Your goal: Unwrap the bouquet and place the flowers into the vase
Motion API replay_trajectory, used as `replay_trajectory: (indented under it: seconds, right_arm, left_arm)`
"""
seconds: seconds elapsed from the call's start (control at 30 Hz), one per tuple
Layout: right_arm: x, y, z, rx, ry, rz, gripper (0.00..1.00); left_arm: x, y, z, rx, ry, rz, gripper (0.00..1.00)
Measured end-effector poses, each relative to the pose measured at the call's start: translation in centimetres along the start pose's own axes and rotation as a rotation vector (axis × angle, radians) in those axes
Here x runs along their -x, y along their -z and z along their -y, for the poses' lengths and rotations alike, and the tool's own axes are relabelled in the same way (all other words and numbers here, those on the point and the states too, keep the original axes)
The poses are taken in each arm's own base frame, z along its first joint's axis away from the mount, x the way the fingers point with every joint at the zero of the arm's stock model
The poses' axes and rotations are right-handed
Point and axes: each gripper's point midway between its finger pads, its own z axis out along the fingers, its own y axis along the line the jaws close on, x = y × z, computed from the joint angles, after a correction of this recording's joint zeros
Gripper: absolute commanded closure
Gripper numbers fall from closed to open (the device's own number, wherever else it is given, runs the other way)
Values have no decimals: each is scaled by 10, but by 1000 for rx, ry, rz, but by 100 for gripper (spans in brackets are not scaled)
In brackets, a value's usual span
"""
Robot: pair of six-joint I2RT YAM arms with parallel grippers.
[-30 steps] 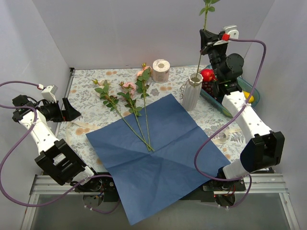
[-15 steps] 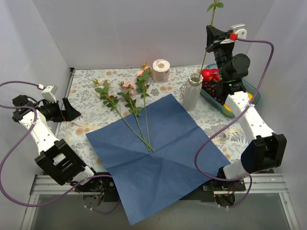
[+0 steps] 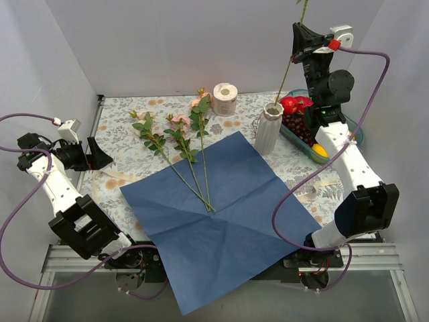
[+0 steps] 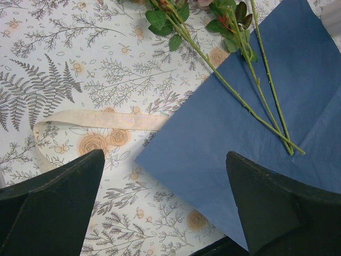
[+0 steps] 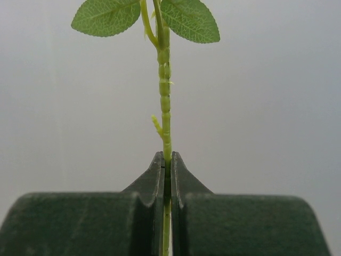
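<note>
Higher and farther right than a second ago, right tool (image 3: 298, 41) clamps a stem (image 3: 285, 75), its foot at the vase (image 3: 268, 131) mouth. Left tool (image 4: 165, 200) gapes, idle. Three flowers (image 3: 181, 151) lie on paper (image 3: 228, 215). Insertion under way; next likely lower, release.

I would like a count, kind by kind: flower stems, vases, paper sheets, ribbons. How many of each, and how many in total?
Flower stems: 4
Vase: 1
Blue paper sheet: 1
Beige ribbon: 1
Total: 7
</note>
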Motion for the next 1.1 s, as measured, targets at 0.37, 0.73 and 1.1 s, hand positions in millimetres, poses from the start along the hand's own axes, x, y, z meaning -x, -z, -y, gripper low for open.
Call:
replay_trajectory:
  seconds: [0.37,0.73,1.1]
  right_arm:
    - [-62,17,5,-10,-17,-94,99]
    - [-151,83,0,11,-42,-268,93]
    - [-153,119,-6,28,-45,-319,26]
  left_arm:
    - [0,0,-1,1,1,-2,2]
    - [-1,-1,-2,1,1,-3,2]
    - [0,-1,-1,-3,0,0,2]
